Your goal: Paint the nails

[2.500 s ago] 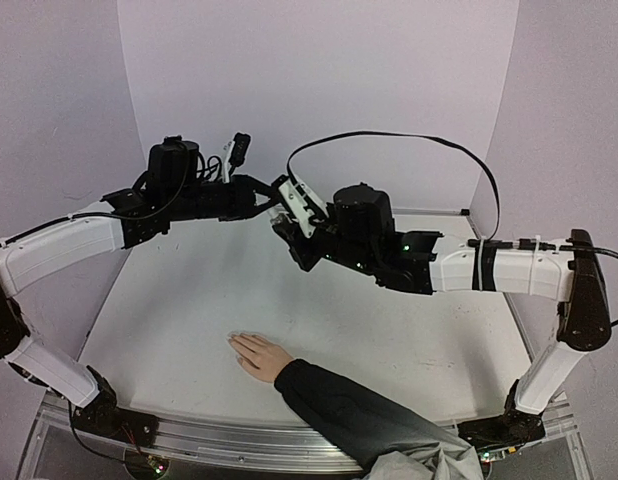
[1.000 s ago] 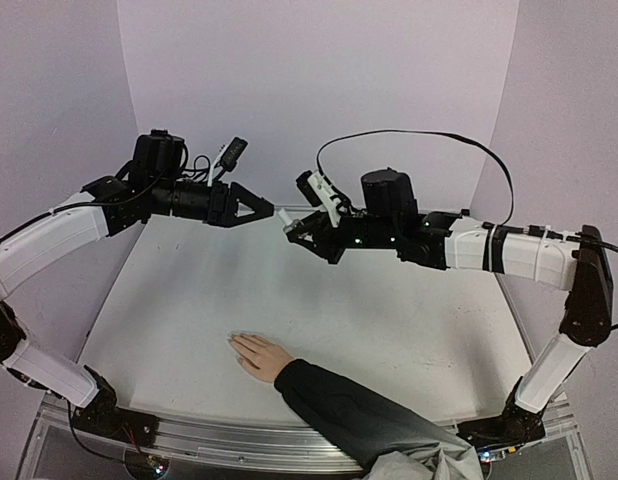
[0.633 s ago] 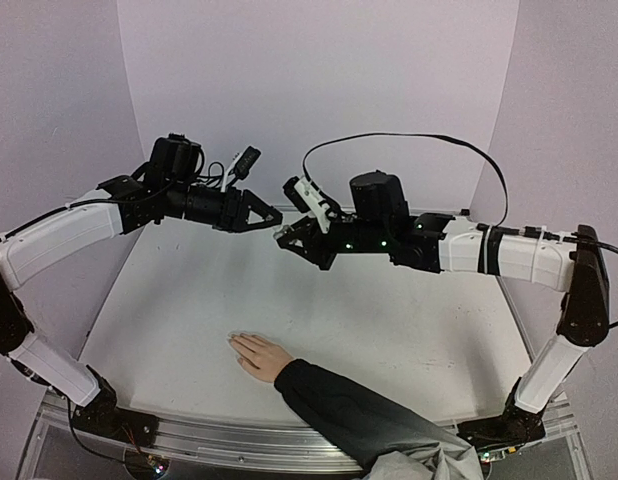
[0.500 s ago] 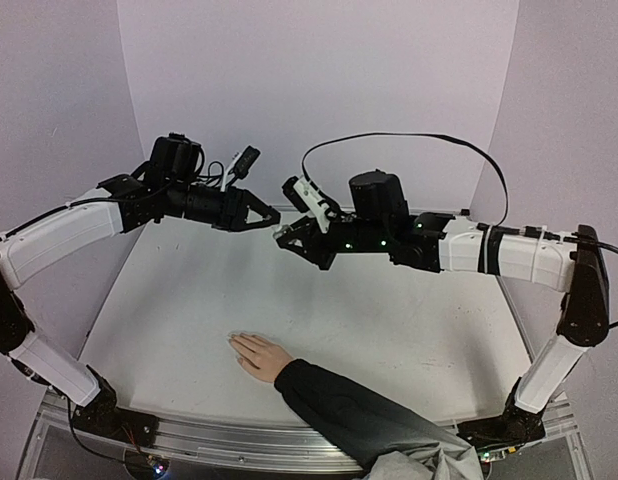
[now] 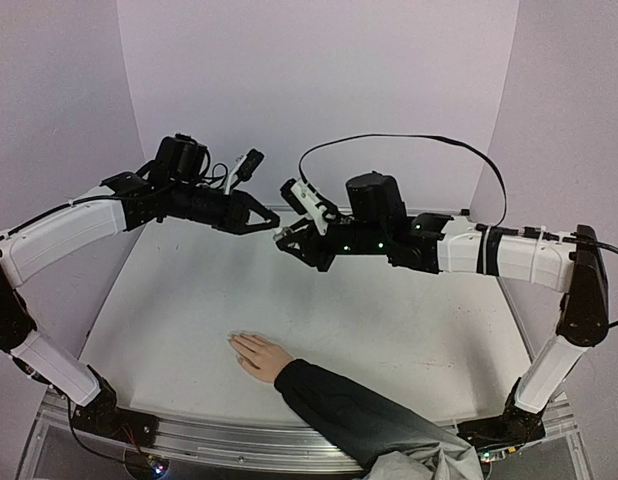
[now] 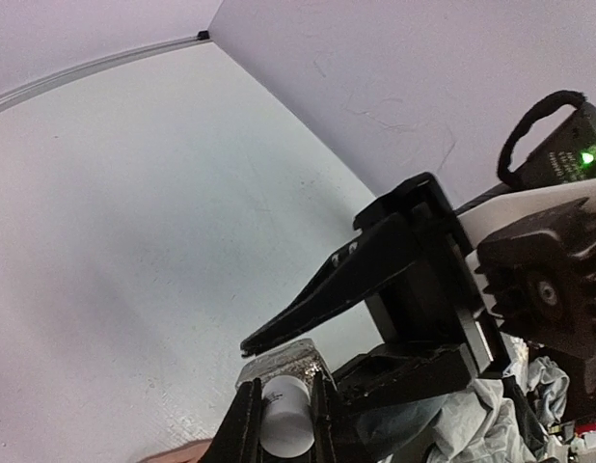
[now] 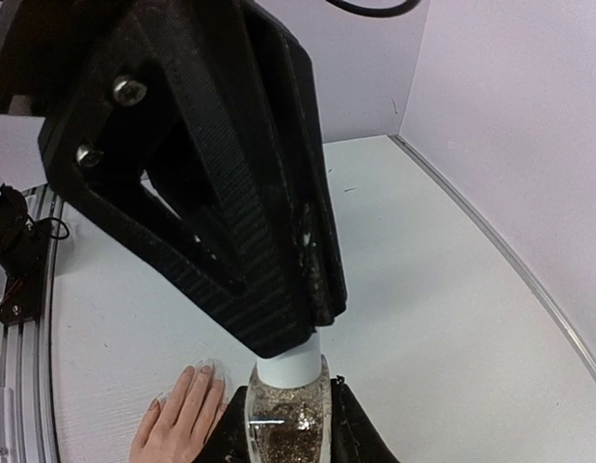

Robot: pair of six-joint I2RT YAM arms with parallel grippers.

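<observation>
1. The nails (image 5: pixel 235 343) are pale specks on a light-skinned hand (image 5: pixel 257 356). It lies flat, palm down, at the near middle of the counter (image 5: pixel 389 320). A dark sleeve (image 5: pixel 339 400) trails off to the near right. The nails are too small to tell any polish on them.
2. Left end effector (image 6: pixel 284 410): narrow, pinching a white cap (image 7: pixel 288 367) between its black fingers.
3. Right end effector (image 7: pixel 291 405): narrow too, clamped around a clear glass bottle (image 7: pixel 284 426) with glitter inside, and that cap sits on top of it.
4. Both arms stretch in from their own sides, forearms near level. The tips meet in the air over the far half of the counter, well apart from the hand.
</observation>
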